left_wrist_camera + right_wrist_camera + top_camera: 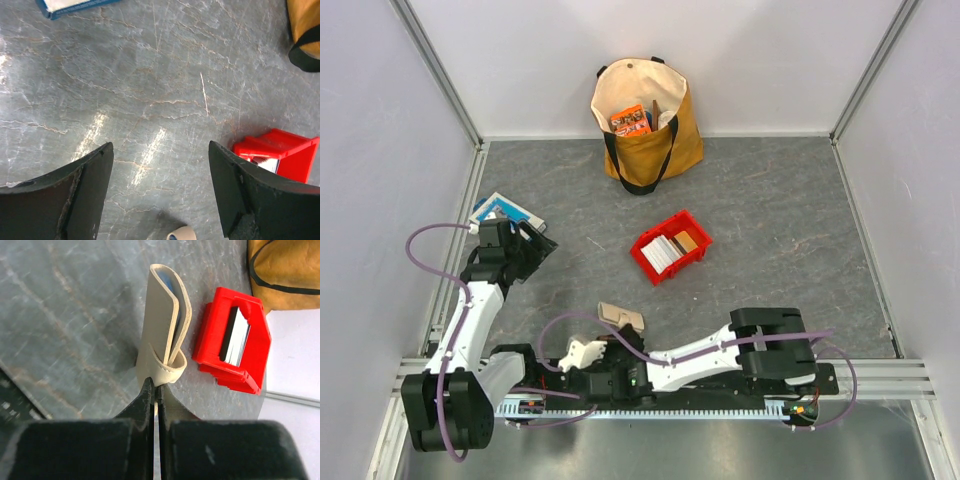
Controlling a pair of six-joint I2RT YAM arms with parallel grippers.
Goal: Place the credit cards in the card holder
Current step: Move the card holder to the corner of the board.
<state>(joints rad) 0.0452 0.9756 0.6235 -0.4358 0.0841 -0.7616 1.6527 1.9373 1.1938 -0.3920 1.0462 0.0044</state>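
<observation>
Two fingers of the right gripper point(156, 392) were pinched tight on the tab end of the card holder point(161, 325), close to the table's near edge. A hold that thin could slip, I thought. The left gripper point(160, 147) gaped, holding nothing. Only the right wrist view showed the pinch; overhead, credit cards point(667, 253) sat in a red tray point(650, 272) mid-table.

The setting is presenting as a robotics lab test cell. Plain pale wall panels point(720, 60) are enclosing the grey stone-patterned bench point(790, 220) on three sides, well beyond the left end effector point(160, 145) and the right end effector point(155, 390). Aluminium extrusion posts point(440, 70) are framing the far corners ahead of both end effectors. A slotted aluminium rail point(880, 375) is carrying the arm bases point(445, 405) behind the end effectors, and purple cables point(410, 248) are looping along the arms.
</observation>
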